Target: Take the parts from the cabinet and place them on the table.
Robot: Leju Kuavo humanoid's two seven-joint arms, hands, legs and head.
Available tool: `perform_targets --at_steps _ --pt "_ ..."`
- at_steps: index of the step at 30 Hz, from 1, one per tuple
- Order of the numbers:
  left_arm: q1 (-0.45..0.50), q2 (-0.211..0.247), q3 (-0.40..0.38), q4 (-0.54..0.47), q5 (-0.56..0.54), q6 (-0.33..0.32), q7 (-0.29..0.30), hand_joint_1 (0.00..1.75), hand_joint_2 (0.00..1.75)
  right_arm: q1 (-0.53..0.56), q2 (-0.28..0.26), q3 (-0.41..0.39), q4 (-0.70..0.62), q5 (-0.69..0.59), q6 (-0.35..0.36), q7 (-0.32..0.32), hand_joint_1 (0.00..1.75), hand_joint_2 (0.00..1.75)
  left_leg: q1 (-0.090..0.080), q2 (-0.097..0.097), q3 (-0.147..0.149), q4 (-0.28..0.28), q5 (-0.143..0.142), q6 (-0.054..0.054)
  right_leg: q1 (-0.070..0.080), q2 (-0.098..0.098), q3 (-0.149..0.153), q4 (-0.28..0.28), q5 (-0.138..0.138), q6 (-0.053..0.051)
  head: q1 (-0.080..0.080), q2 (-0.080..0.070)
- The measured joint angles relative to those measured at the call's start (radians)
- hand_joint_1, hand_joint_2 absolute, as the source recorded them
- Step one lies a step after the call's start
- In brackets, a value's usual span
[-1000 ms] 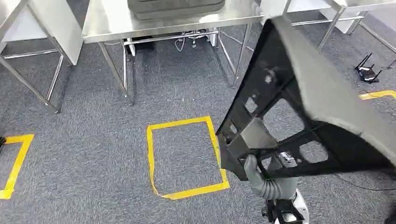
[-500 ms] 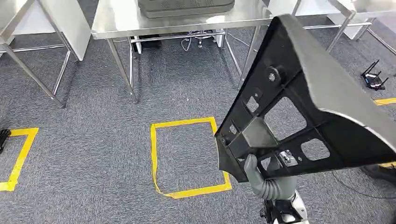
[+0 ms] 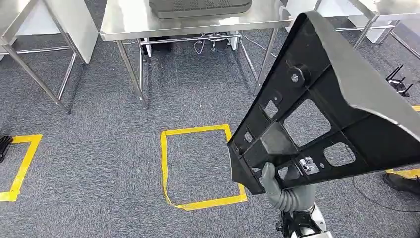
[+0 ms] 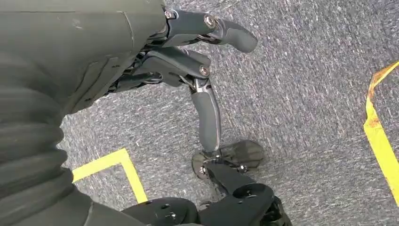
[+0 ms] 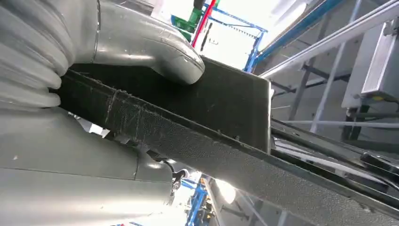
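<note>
We are gripping the black panel point(image 3: 322, 114) in our right hand point(image 3: 285, 191), thumb pressing its edge, above the carpet point(image 3: 99, 148); our left hand point(image 4: 188, 70) is hanging spread, holding nothing.

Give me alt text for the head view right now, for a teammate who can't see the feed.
The robot's right hand holds a large black panel part tilted up over grey carpet. A yellow tape square marks the floor beside it, and beyond stands a steel table carrying a dark grey case.
</note>
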Motion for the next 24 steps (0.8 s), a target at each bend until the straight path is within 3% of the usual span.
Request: perform_targets --at_steps 10,13,15,16,18,19,20,21,22,24 --pt "0.000 0.000 0.000 0.000 -0.005 -0.008 0.011 0.00 1.75 0.000 0.002 0.000 0.000 0.000 0.005 0.008 1.75 1.75 -0.003 0.000 -0.001 0.002 0.000 0.005 -0.004 0.000 0.007 0.000 0.003 0.005 0.000 0.000" --pt "0.000 0.000 0.000 0.000 -0.006 -0.008 0.012 0.00 1.75 0.000 0.003 0.000 0.000 0.000 0.005 0.009 1.75 1.75 -0.009 -0.001 -0.004 0.001 -0.003 0.014 -0.009 -0.001 0.007 -0.005 0.003 0.012 -0.001 0.000" --pt "0.000 -0.002 0.000 0.000 -0.006 -0.008 0.012 0.00 1.75 0.000 0.005 0.000 0.000 0.000 0.006 0.010 1.75 1.75 0.005 -0.001 0.007 -0.018 0.009 0.029 -0.011 0.001 -0.002 0.006 -0.001 0.018 0.000 0.000" --pt "-0.001 -0.002 0.000 0.000 -0.006 -0.008 0.012 0.00 1.75 -0.001 0.005 -0.001 0.000 0.000 0.006 0.012 1.75 1.75 0.006 -0.001 0.009 -0.020 0.008 0.033 -0.008 0.008 -0.013 0.038 -0.022 0.015 0.002 0.000" --pt "-0.002 -0.002 0.000 0.000 -0.006 -0.008 0.012 0.00 1.75 0.000 0.005 -0.003 0.000 0.000 0.006 0.012 1.75 1.75 0.007 -0.003 0.006 -0.020 0.010 0.036 -0.010 0.015 -0.090 0.188 -0.089 0.003 0.006 0.000" --pt "-0.002 -0.002 0.000 0.000 -0.006 -0.011 0.012 0.00 1.75 0.001 0.005 -0.005 0.002 0.000 0.006 0.014 1.75 1.75 0.007 -0.006 0.003 -0.020 0.010 0.036 -0.011 0.016 -0.132 0.270 -0.117 0.002 0.005 0.000" --pt "-0.001 -0.002 0.000 0.000 -0.006 -0.011 0.012 0.00 1.75 0.001 0.005 -0.005 0.003 -0.001 0.006 0.014 1.75 1.75 0.007 -0.007 0.002 -0.020 0.010 0.035 -0.011 0.016 -0.158 0.315 -0.124 0.007 0.006 0.000" --pt "-0.001 -0.002 0.000 0.000 -0.006 -0.012 0.012 0.00 1.75 0.001 0.005 -0.006 0.004 -0.003 0.006 0.014 1.75 1.75 0.009 -0.009 0.003 -0.020 0.010 0.034 -0.013 0.016 -0.157 0.308 -0.114 0.015 0.005 0.000" --pt "-0.001 -0.002 0.000 0.000 -0.006 -0.014 0.012 0.00 1.75 0.001 0.005 -0.006 0.004 -0.003 0.006 0.014 1.75 1.75 0.010 -0.013 0.003 -0.019 0.011 0.032 -0.016 0.016 -0.134 0.258 -0.088 0.027 0.006 0.000" --pt "-0.001 -0.004 0.000 0.000 -0.006 -0.014 0.012 0.00 1.75 0.001 0.005 -0.009 0.004 -0.003 0.007 0.014 1.75 1.75 0.014 -0.020 0.006 -0.017 0.010 0.018 -0.025 0.016 -0.038 0.066 -0.014 0.052 0.006 0.000"
